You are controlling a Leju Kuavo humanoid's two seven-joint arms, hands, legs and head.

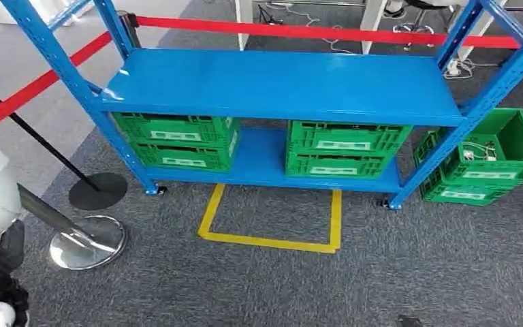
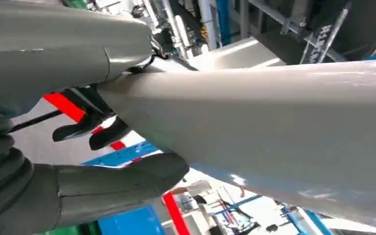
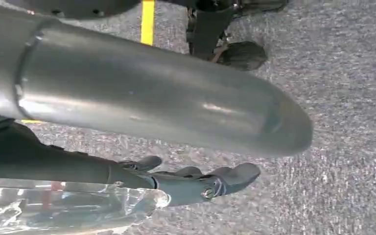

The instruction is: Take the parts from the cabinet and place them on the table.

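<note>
The blue cabinet (image 1: 279, 85) stands ahead of me, with two stacks of green crates (image 1: 177, 139) (image 1: 344, 146) on its lower shelf. Right of it, more green crates (image 1: 490, 160) on the floor hold small white parts (image 1: 480, 151). My left hand (image 1: 0, 269) hangs low at my side; its thumb (image 2: 127, 176) and dark fingers (image 2: 90, 129) are apart and hold nothing. My right hand (image 3: 196, 183) hangs over the carpet. It holds a clear plastic bag (image 3: 63, 210) against its palm side, with the fingers stretched out. The grip itself is hidden.
A yellow tape rectangle (image 1: 272, 238) marks the grey carpet in front of the cabinet. Two stanchion bases (image 1: 85, 242) (image 1: 99, 191) stand at the left, and red barrier belts (image 1: 34, 88) run along the left and behind the cabinet. White table legs (image 1: 374, 27) stand beyond.
</note>
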